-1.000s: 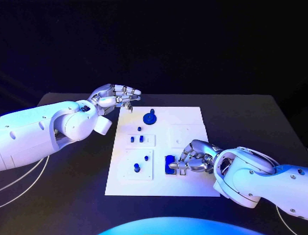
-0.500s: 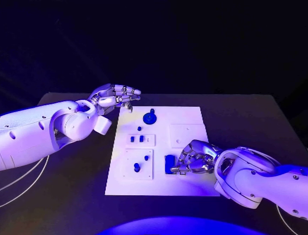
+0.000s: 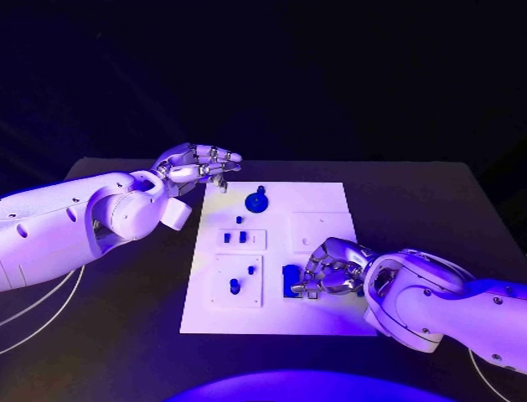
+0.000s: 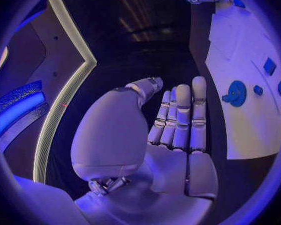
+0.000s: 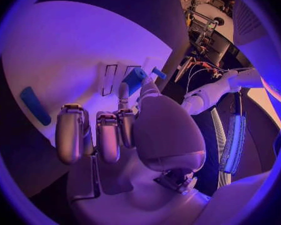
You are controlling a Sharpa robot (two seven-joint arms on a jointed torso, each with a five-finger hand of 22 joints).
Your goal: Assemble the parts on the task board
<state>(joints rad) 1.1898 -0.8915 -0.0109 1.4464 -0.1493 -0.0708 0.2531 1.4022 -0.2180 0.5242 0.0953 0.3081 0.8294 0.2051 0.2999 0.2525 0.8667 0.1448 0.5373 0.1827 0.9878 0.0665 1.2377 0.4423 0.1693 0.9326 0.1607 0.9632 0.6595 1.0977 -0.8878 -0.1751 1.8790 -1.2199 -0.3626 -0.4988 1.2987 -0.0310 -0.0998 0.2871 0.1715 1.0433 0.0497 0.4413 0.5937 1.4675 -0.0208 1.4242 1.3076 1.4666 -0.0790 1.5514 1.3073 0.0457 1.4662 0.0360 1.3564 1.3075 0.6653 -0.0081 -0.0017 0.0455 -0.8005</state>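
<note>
On the black counter (image 3: 432, 193) sits the white task board (image 3: 323, 201), roughly centred between the two arms. Largest first:

- Task board: flat plate with several recessed panels. Looks rigid and light; could slide if pushed sideways, so press straight down on inserts.
- Left hand (image 3: 198, 165): hovering off the board's far left corner, above the counter. Left wrist view shows the left hand's fingers (image 4: 181, 115) straight and pressed side by side, palm empty, nothing held.
- Right hand (image 3: 331, 270): over the board's near right area, fingers curled down at a blue block (image 3: 291, 278). Right wrist view shows a blue cylindrical part (image 5: 135, 79) right at its fingertips; looks pinched, but I can't confirm a firm hold.
- Round blue part (image 3: 256, 202): lying on the board's far side, near the left hand. Disc shape, best taken by the rim.
- Small blue pegs (image 3: 235, 239) in the middle panel, two more blue pegs (image 3: 235, 286) in the near-left panel.

Handling guess: small hard plastic pieces, light, stiff, smooth, easy to flick away. Pinch across the sides, keep upright, align before pressing.
</note>
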